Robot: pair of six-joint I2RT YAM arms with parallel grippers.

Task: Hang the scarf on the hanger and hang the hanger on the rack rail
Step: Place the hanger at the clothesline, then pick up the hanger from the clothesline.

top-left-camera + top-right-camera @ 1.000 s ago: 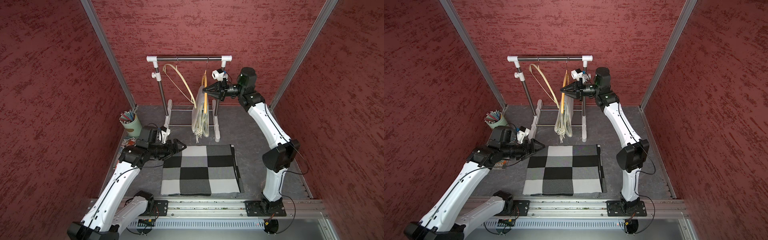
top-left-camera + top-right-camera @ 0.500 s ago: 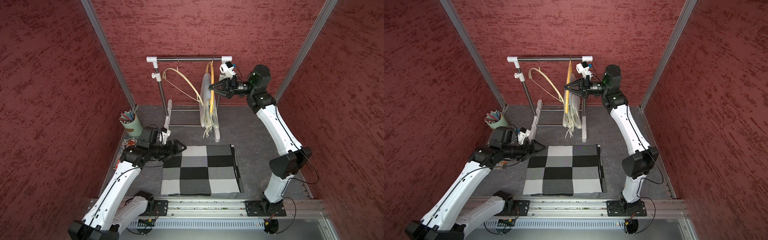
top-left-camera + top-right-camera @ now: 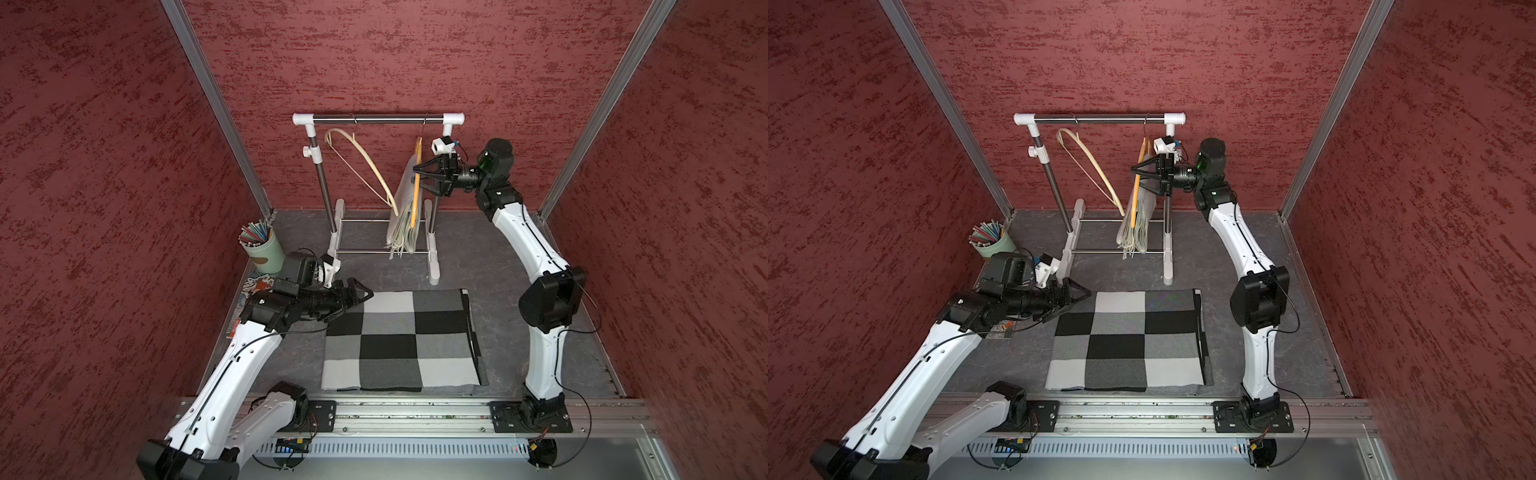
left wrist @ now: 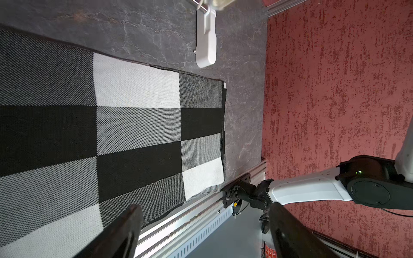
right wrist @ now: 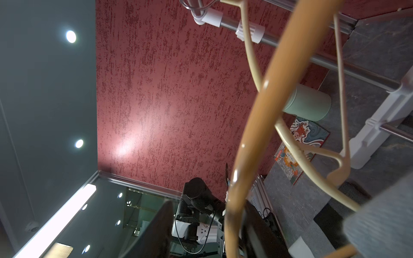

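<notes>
Pen cup (image 3: 262, 249) at desk's far left corner. Next, left gripper (image 3: 357, 300): fingers spread wide, nothing between them, hovering at left edge of checked cloth (image 3: 399, 340) lying flat toward desk's front edge. On rack along far edge: cream hanger (image 3: 372, 166) bare on rail (image 3: 374, 120). Then grey fringed scarf (image 3: 401, 220) draped over orange hanger (image 3: 415, 195), hooked near rail's right end (task looks all but done). Right gripper (image 3: 419, 178) open, fingers straddling orange hanger's arm, apparently not clamping. Risk, as judged: careless retreat snagging a finger, swinging hanger, unhooking it or sliding scarf off.
</notes>
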